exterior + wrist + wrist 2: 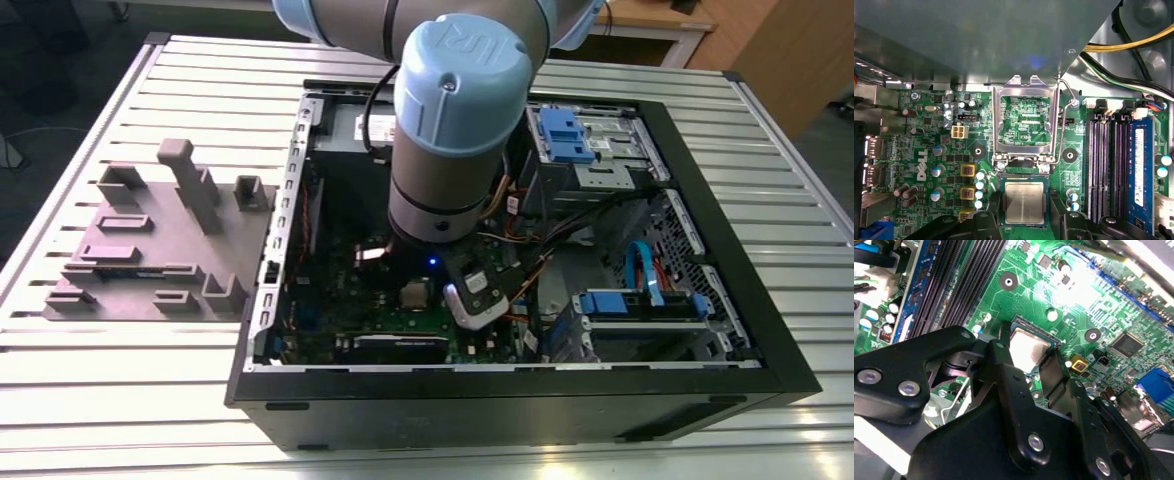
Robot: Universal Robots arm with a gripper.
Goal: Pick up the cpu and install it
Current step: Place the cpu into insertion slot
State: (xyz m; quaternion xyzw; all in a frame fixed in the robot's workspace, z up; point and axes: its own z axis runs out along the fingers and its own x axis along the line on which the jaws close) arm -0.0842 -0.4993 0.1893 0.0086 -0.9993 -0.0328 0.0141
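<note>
**One cpu lying in the socket, gripper above it**

I am monitoring the cpu in both wrist views. It is showing as a flat square chip with a dull silver-grey metal top, and it is lying level inside the black rectangular frame of the socket. The bright steel retention plate, an open rectangular frame, is standing raised just beside the socket. A glossy green motherboard is carrying both, with long black memory slots running alongside.

The gripper, built of matt black plates with bright round screw heads, is standing directly over the cpu. It is clamped on the chip.

In the exterior view, the arm, a grey tube with a rounded pale-blue cap, is extending down into the open black computer case. The case is resting on a table of ribbed aluminium slats. A grey plastic fixture with upright blocks is sitting at the exterior view's left.
</note>
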